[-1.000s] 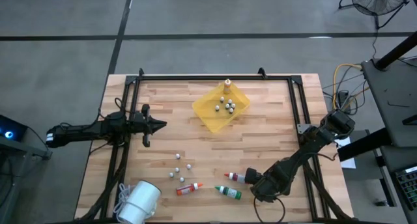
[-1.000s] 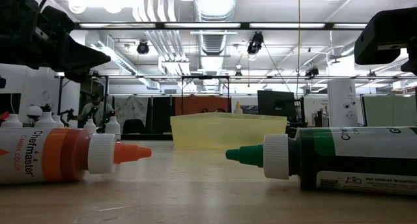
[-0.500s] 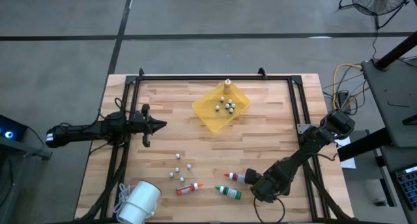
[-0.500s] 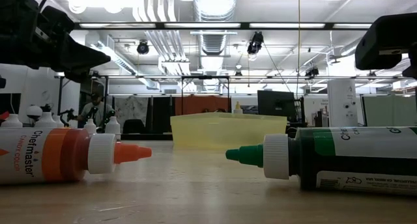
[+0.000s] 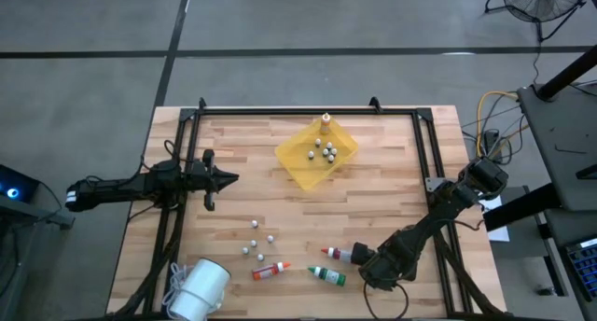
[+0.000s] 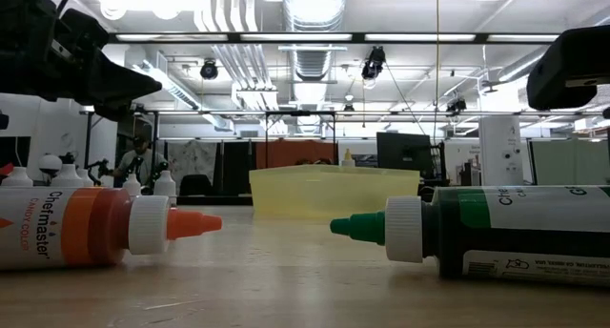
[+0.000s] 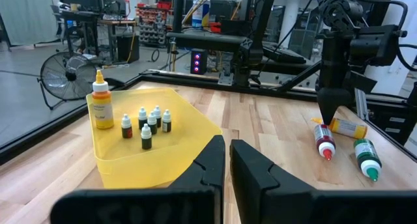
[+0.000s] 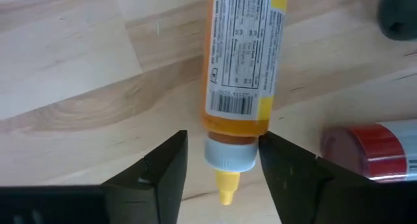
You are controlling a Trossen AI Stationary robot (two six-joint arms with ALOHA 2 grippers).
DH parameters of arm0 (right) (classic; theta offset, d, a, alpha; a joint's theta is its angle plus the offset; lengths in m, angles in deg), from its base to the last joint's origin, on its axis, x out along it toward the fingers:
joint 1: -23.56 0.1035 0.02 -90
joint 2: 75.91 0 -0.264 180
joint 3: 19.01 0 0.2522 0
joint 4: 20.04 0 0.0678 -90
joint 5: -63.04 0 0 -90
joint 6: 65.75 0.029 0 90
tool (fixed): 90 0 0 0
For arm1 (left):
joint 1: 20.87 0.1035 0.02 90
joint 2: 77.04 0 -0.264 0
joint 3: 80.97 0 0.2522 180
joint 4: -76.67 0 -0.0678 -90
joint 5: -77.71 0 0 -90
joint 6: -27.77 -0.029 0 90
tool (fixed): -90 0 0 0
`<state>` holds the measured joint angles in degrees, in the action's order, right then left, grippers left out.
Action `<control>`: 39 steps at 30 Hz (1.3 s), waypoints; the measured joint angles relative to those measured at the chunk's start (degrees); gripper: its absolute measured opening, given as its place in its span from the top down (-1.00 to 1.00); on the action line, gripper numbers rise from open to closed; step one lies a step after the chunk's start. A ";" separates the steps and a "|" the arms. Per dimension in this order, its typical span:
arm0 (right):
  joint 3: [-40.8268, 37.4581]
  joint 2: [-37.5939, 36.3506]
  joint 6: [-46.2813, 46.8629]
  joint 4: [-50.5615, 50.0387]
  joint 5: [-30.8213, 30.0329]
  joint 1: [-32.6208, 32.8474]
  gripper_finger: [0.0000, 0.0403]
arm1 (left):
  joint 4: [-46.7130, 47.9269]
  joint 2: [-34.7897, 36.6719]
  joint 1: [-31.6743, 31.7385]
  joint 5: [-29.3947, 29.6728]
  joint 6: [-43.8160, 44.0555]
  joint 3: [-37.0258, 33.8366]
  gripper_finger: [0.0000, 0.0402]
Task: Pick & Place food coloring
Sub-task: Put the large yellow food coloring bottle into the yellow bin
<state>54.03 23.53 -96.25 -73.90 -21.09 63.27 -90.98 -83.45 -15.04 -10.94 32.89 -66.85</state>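
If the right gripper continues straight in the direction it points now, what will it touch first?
Most likely the yellow-capped bottle lying on the table: the right gripper points down at it, open fingers either side of its cap end. How much gap remains is unclear.

Two dark jointed arms; each pincer (image 8: 218, 162) matte black, two blunt wedge-shaped fingers (image 7: 207, 167).
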 joint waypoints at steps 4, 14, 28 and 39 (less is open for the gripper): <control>-0.23 0.00 0.23 0.30 0.06 0.01 0.27 | 0.00 0.00 0.00 0.00 0.00 0.00 1.00; -0.26 -0.06 0.39 0.47 0.20 0.01 0.60 | 0.00 0.00 0.02 0.01 0.00 0.00 1.00; 1.12 -0.44 3.13 -0.23 0.23 -0.96 0.85 | 0.00 -0.02 0.07 0.01 0.00 0.00 1.00; 1.31 -0.44 4.95 -0.48 0.21 -1.00 0.79 | -0.02 0.00 0.07 0.02 0.00 0.00 1.00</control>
<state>55.34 23.09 -91.31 -74.38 -20.87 62.27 -91.00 -83.45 -14.98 -10.92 32.89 -66.85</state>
